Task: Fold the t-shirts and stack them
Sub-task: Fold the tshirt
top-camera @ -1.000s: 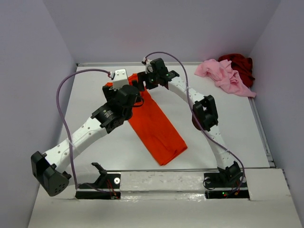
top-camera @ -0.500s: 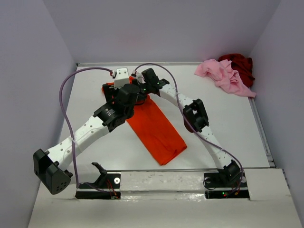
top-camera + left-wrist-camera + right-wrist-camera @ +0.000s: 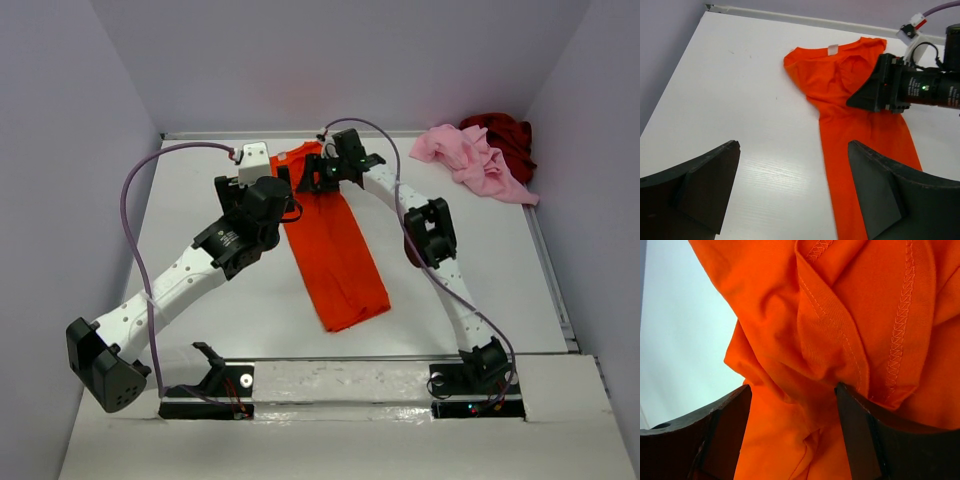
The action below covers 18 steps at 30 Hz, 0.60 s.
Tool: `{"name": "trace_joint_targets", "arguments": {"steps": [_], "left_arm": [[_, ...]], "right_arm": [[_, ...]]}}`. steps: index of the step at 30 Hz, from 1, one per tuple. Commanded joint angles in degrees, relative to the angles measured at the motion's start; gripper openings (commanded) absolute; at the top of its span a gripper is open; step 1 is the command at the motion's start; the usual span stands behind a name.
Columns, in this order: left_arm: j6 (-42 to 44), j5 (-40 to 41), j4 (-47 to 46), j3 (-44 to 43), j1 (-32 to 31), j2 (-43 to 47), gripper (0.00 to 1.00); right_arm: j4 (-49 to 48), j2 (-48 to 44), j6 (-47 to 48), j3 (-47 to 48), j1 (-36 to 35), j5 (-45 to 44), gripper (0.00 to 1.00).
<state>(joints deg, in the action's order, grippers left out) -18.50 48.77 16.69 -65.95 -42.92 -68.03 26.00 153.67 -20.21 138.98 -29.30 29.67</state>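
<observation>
**Right jaws:** closed to a moderate gap on a thick, rumpled bunch of the bright orange cloth t-shirt. Seamed folds fill the space between the two fingers.

**Left jaws:** spread fully wide and empty. They hover above bare white worktop, just left of the shirt's collar end.

**Orange shirt:** a long, narrow strip lying flat. The collar end, with its white neck label, is near the middle of the far edge, and the hem points toward the near edge. The strip looks smooth along its length, but the collar end is creased where it is gripped.

**Remaining shirts:** the light pink cloth t-shirt and the dark red cloth t-shirt lie heaped and touching in the far right corner. They are well apart from the orange one.

**Step in hand (judged):** dragging the strip to the right to straighten it.

**To then fold it well:**
- The left jaws should probably descend on the free collar corner, opposite the held bunch, and take all layers at once.
- Both ends should then rise level and low and travel together toward the hem, so the strip stays straight.
- An uneven lift would likely skew the fold, or let the inner layers slide out.
</observation>
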Motion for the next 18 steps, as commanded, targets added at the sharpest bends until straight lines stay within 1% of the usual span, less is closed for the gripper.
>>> {"name": "trace_joint_targets", "arguments": {"steps": [1,5,14,16,18], "left_arm": [[-0.57,-0.08,-1.66,0.74,0.29,1.23,0.99],[-0.48,-0.61,-2.01,1.18,0.29,0.62,0.99],[-0.83,-2.19,-2.19,1.18,0.29,-1.58,0.99],[-1.27,-2.98,-2.62,1.61,0.29,-1.84,0.99],[-1.62,-3.77,-4.02,2.23,0.29,-2.02,0.99]], "right_arm": [[0.72,-2.32,-0.8,-0.73,5.74,-4.8,0.75],[0.89,-1.88,-1.59,0.06,8.82,-3.13,0.75],[1.69,-2.23,0.78,-0.11,8.82,1.08,0.75],[1.69,-4.33,1.83,-1.24,8.82,1.0,0.75],[0.73,-7.57,2.36,-5.45,8.82,-0.57,0.75]]}}
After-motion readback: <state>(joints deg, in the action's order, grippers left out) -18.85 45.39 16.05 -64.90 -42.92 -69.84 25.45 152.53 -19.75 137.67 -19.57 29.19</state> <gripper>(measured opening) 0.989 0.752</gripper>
